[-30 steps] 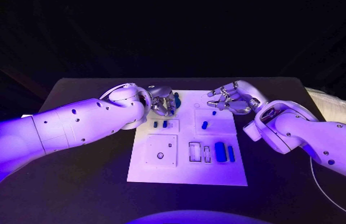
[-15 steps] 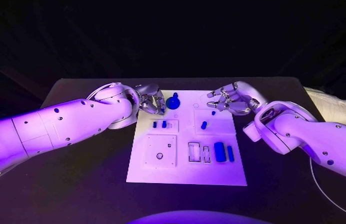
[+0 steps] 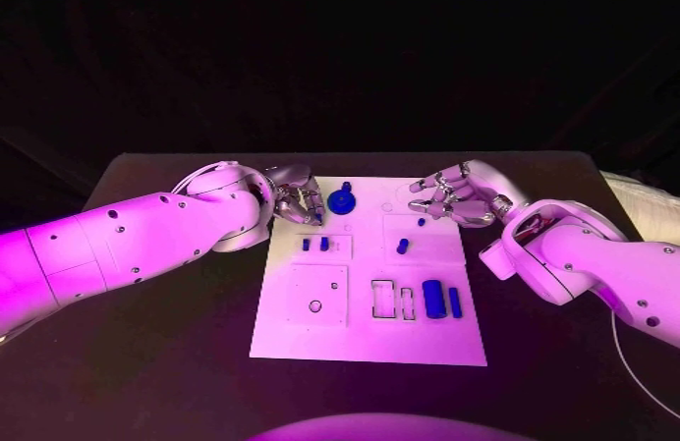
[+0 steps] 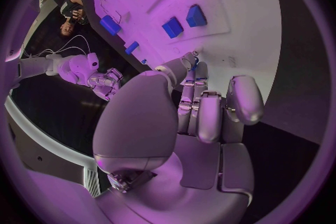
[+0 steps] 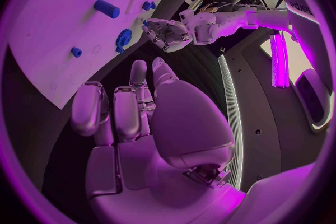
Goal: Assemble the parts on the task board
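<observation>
Your left hand [image 3: 295, 203] sits at the task board's [image 3: 368, 338] far-left corner, fingers [image 4: 210, 117] curled on a small blue part; right hand [image 3: 456, 197] empty. The round blue part [image 3: 343, 202] lies just beside (small, rigid, probably slick): pinch its rim. Two blue pegs [image 3: 314, 245] crowd nearby.

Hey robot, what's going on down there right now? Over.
Left hand closed beside round blue part. Right hand open over task board. Nothing blocking.
</observation>
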You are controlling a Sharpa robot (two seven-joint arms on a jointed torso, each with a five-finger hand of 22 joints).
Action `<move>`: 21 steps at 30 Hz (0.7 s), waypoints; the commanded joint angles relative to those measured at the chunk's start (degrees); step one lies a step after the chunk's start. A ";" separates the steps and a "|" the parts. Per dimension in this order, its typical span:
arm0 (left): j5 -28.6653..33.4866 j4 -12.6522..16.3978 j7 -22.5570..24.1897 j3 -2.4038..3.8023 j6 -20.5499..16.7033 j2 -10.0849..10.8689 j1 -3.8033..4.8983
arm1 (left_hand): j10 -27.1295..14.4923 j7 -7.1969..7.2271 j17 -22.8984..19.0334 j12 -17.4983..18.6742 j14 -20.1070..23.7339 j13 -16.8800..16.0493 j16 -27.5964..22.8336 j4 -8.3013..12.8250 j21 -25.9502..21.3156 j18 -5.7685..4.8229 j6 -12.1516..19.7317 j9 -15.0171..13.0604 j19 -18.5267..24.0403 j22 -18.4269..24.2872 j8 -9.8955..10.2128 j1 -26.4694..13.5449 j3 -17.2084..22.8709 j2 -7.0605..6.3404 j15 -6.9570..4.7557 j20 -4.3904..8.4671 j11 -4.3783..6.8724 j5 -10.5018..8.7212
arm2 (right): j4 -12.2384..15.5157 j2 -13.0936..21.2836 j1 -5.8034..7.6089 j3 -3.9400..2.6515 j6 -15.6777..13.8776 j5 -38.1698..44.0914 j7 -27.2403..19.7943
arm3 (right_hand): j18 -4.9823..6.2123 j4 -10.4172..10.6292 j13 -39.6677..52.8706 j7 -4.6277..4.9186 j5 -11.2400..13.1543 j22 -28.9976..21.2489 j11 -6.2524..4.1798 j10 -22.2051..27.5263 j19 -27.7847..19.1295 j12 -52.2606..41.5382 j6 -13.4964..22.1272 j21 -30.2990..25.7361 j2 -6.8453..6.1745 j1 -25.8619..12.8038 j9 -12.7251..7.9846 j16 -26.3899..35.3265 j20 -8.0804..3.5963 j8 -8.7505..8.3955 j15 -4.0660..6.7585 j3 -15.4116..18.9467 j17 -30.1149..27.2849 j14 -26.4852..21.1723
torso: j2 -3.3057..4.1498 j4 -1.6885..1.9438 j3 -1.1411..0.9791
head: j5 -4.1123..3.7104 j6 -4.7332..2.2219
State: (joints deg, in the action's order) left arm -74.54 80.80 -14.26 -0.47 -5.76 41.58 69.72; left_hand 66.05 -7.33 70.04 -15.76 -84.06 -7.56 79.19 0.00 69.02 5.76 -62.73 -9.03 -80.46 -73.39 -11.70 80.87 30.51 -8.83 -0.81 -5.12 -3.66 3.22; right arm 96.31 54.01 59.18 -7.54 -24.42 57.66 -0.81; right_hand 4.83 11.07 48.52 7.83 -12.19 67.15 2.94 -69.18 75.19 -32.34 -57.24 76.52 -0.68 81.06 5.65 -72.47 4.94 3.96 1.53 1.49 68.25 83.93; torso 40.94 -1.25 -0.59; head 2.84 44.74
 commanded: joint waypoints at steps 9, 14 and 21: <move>-0.54 -1.15 -0.36 -0.09 2.71 -1.27 -0.05 | 0.42 -0.13 -0.31 0.46 -0.76 0.11 -0.11 -0.10 0.20 -0.77 -0.02 -0.03 -0.22 0.08 0.23 -0.60 0.37 0.18 -0.04 0.04 0.05 -0.17 | 0.13 -0.10 -0.05 0.00 0.64 0.20 -0.06 | 0.38 0.20 -0.05 0.26 -0.31 -0.07 -0.02 0.54 -0.26 0.27 0.15 -0.20 0.62 -0.02 0.07 0.18 0.05 -0.12 -0.22 0.25 0.04 1.53 | -0.01 -0.03 0.02 | 0.30 0.35; -0.76 -1.46 -0.23 -0.10 3.38 -1.39 -0.06 | 0.43 -0.13 -0.33 0.47 -0.76 0.11 -0.12 -0.10 0.20 -0.77 -0.03 -0.03 -0.22 0.07 0.24 -0.61 0.38 0.18 -0.04 0.04 0.06 -0.17 | 0.14 -0.10 -0.05 0.00 0.77 0.20 -0.03 | 0.38 0.20 -0.05 0.26 -0.31 -0.07 -0.02 0.54 -0.26 0.27 0.15 -0.20 0.62 -0.02 0.07 0.18 0.05 -0.12 -0.22 0.25 0.04 1.53 | -0.01 0.04 0.02 | 0.21 0.43; -1.02 -1.59 -0.41 -0.11 4.07 -1.50 -0.06 | 0.52 -0.09 -0.32 0.53 -0.76 0.10 -0.11 -0.10 0.22 -0.77 -0.11 -0.02 -0.23 0.04 0.26 -0.65 0.41 0.22 -0.05 0.03 0.08 -0.17 | 0.18 -0.14 -0.05 0.00 0.86 0.20 -0.04 | 0.38 0.20 -0.05 0.26 -0.31 -0.07 -0.02 0.54 -0.26 0.27 0.15 -0.20 0.62 -0.02 0.07 0.18 0.05 -0.12 -0.22 0.25 0.04 1.53 | -0.03 -0.02 0.02 | 0.31 0.49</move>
State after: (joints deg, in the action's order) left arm -74.98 79.19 -14.50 -0.59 -3.35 40.19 69.65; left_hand 66.17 -7.33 69.79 -15.48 -84.06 -7.51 79.19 -0.16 69.01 5.77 -62.72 -9.02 -80.46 -73.38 -11.48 80.63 30.68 -8.59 -0.81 -5.13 -3.54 3.22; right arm 96.38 53.93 59.17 -7.54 -24.38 57.65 -0.77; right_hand 4.83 11.07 48.52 7.83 -12.18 67.15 2.82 -69.05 75.19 -32.34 -57.24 76.52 -0.68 81.06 5.64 -72.46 4.94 3.96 1.53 1.49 68.26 83.93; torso 40.93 -1.22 -0.57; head 3.08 45.21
